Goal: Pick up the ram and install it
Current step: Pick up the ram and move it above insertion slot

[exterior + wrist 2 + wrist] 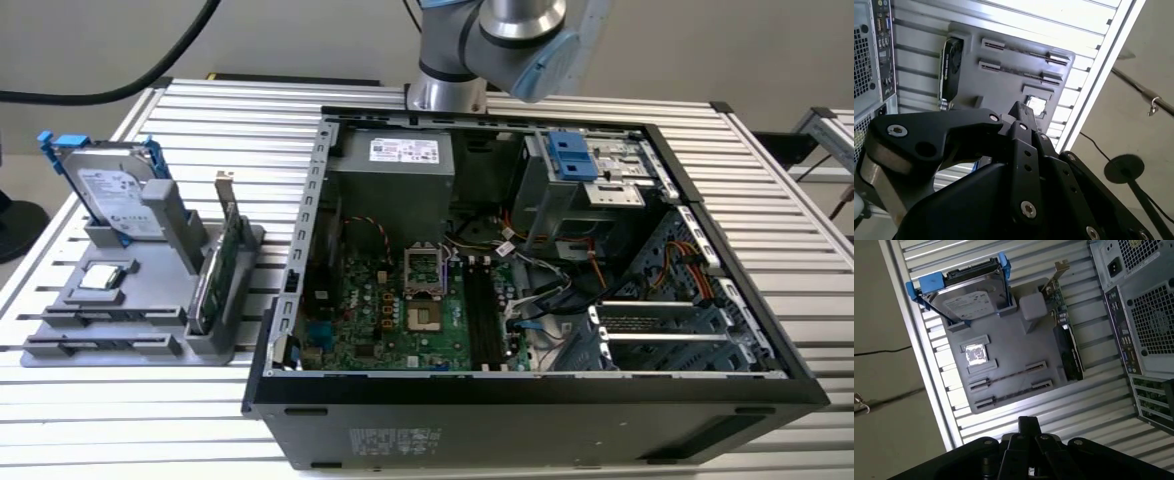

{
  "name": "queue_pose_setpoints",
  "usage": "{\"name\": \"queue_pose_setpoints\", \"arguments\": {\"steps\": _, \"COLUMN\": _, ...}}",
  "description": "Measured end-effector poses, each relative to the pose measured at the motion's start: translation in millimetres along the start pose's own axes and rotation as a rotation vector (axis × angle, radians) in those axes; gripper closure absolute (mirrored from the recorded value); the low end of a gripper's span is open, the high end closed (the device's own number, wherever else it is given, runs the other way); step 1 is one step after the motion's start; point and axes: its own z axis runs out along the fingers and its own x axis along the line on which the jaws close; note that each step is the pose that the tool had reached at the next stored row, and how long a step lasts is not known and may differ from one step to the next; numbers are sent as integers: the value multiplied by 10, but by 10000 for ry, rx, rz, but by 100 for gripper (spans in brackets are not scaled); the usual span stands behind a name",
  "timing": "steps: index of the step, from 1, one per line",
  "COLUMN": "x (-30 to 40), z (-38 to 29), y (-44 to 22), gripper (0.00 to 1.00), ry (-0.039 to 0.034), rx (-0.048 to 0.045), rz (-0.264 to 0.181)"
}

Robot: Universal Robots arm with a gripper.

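With gripper point(1027, 422) closed on nothing, hangs high over table point(1089, 405) beside case point(1149, 315), well apart from tray point(1004, 340) below; judges nothing picked or installed yet, taking thin dark strip on edge in tray's slot as ram point(1006, 376), untouched.

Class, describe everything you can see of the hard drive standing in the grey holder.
The hard drive is a silver, metal-looking box with a white label on its face and blue rails along two opposite edges. It stands on edge, leaning, in the grey holder on the slatted table, at the exterior view's left of the open computer case. Only the holder touches it.
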Motion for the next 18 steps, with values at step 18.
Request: {"name": "queue_pose_setpoints", "arguments": {"steps": 18, "x": 4, "z": -1, "y": -1, "gripper": 100, "ry": -27, "rx": 36, "rz": 1342}}
